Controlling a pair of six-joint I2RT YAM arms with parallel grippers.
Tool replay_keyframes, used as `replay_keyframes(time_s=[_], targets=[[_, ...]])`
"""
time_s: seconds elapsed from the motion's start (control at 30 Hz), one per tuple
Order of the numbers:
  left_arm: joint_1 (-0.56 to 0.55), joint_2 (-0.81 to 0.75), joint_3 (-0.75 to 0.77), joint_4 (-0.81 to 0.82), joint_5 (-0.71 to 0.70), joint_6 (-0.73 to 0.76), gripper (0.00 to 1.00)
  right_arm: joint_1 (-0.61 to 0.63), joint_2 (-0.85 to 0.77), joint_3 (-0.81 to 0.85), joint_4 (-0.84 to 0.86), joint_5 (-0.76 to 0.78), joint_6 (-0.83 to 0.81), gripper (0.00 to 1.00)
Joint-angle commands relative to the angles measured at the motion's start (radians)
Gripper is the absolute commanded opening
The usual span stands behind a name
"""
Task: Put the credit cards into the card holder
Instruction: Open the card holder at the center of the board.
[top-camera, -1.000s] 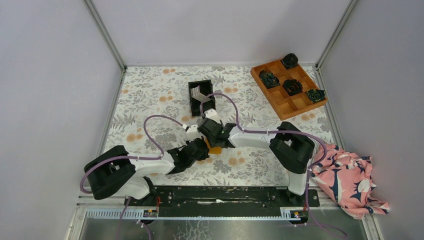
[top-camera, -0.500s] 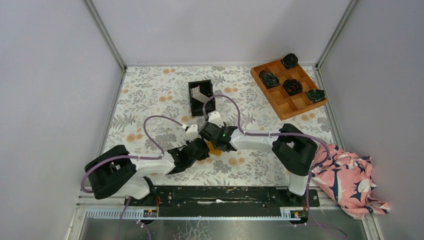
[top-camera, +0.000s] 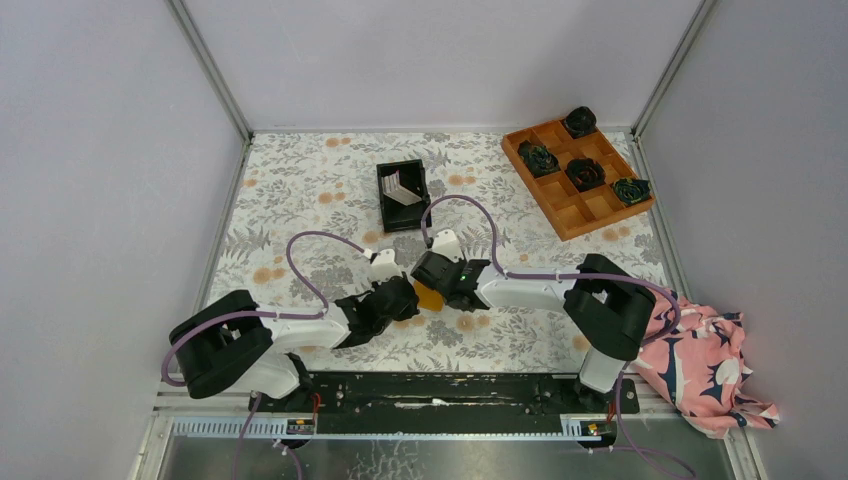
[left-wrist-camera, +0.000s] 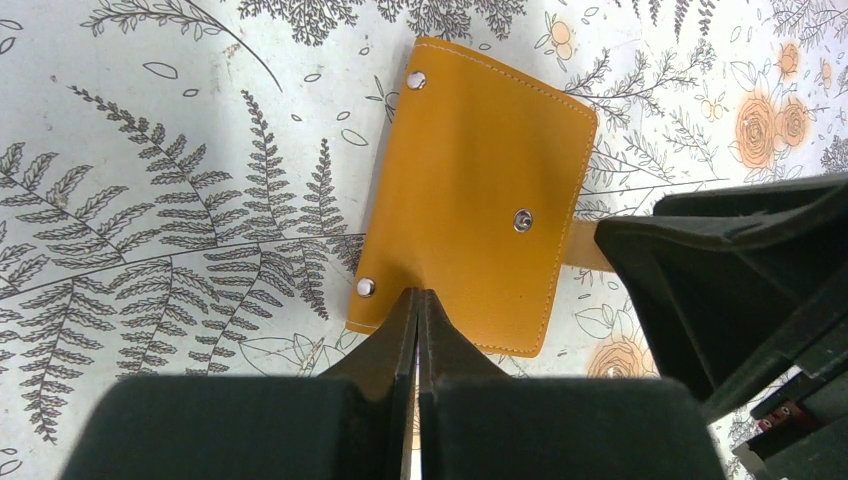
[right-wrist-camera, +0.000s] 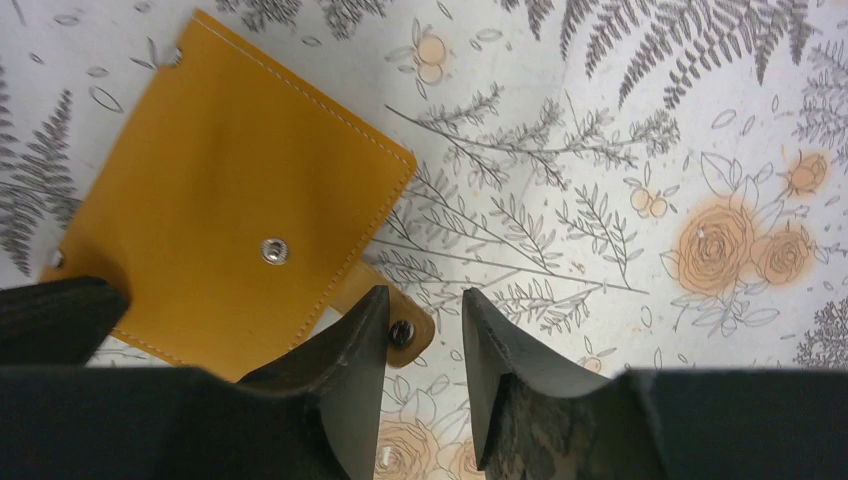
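The card holder (left-wrist-camera: 475, 200) lies closed on the floral cloth, orange-tan side up, with its snap tab (right-wrist-camera: 400, 330) sticking out at one side. My left gripper (left-wrist-camera: 417, 295) is shut, its tips resting on the holder's near edge with nothing visible between them. My right gripper (right-wrist-camera: 425, 300) is open just over the tab, whose snap sits against the inner side of one finger. In the top view both grippers, left (top-camera: 408, 297) and right (top-camera: 436, 285), meet at the holder (top-camera: 430, 298). The credit cards (top-camera: 404, 187) stand in the black bin (top-camera: 384, 195) farther back.
An orange compartment tray (top-camera: 560, 215) with dark rosettes sits at the back right. A pink patterned cloth (top-camera: 700, 360) is bunched at the right near edge. Grey walls close in the table on three sides.
My right arm has shifted a little way sideways to the holder's tab, its jaws narrowing. The left gripper has stayed on the holder.
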Motion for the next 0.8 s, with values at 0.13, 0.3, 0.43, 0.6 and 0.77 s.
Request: replay_keyframes(time_s=[0.13, 0.3, 0.43, 0.6, 0.77], targets=[[-0.016, 0.009, -0.019, -0.042, -0.051, -0.020, 0.00, 0.001, -0.116, -0.123, 0.090, -0.050, 0.093, 0.36], [-0.026, -0.006, -0.018, -0.054, -0.059, -0.028, 0.00, 0.001, -0.118, -0.185, 0.174, -0.123, 0.126, 0.33], [-0.041, -0.060, -0.014, -0.091, -0.078, -0.035, 0.07, 0.001, -0.097, -0.213, 0.222, -0.149, 0.141, 0.31], [-0.063, -0.171, -0.032, -0.103, -0.092, -0.039, 0.16, 0.001, -0.090, -0.245, 0.262, -0.157, 0.157, 0.31], [-0.095, -0.245, -0.058, -0.049, -0.069, -0.011, 0.25, 0.001, -0.089, -0.269, 0.292, -0.163, 0.164, 0.31]])
